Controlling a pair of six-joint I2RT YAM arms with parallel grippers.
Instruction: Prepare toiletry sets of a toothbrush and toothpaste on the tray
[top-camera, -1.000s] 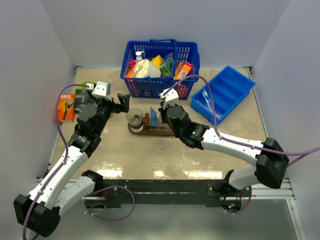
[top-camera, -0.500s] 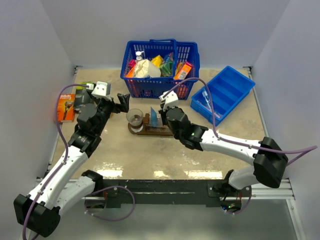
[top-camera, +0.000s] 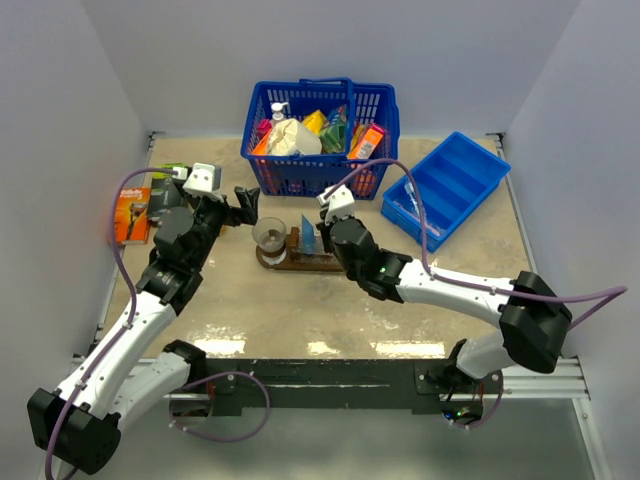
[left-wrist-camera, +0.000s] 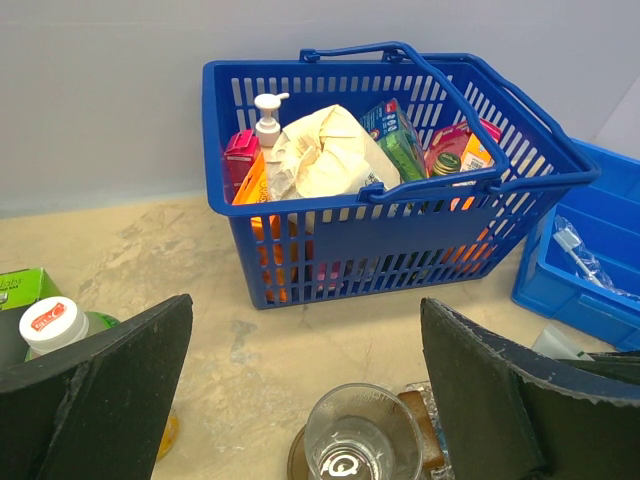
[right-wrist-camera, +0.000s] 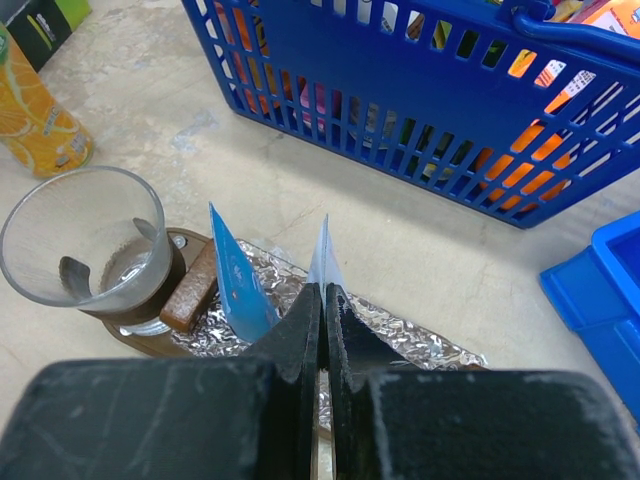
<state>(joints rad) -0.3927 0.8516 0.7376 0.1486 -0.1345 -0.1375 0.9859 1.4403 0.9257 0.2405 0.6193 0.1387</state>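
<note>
The beige, mottled table (top-camera: 300, 320) sat inside plain white walls, with a full blue basket (top-camera: 320, 165) at the back and a blue bin (top-camera: 470, 170) off to the right. The tray (top-camera: 285, 263) lay in the middle, just in front of the basket and between the two arms, so either one could reach it.

A sheet of crinkled foil (right-wrist-camera: 400, 335) lined the tray. At its left end stood a glass cup (top-camera: 269, 235), apparently meant to hold the upright items of a set. The blue tube (right-wrist-camera: 240, 285) stood on end on the foil just beside the cup, its flat crimp pointing up.

The right gripper (right-wrist-camera: 322, 300) was clenched tight, and the pale tube (right-wrist-camera: 323, 255) rose straight from between its tips, seen edge-on. It looked pinched by its thin flat end, which is likely the easiest part for narrow jaws to hold. This kept it upright over the foil, next to the blue one. Whether its base touched the tray could not be told.

The left gripper (left-wrist-camera: 305, 305) hung with its jaws spread wide and nothing in them, facing the basket from just beyond the cup, probably waiting its turn.

A clear-wrapped item (left-wrist-camera: 585, 255) lay in the bin. It may have been the toothbrush, though that was unclear.
</note>
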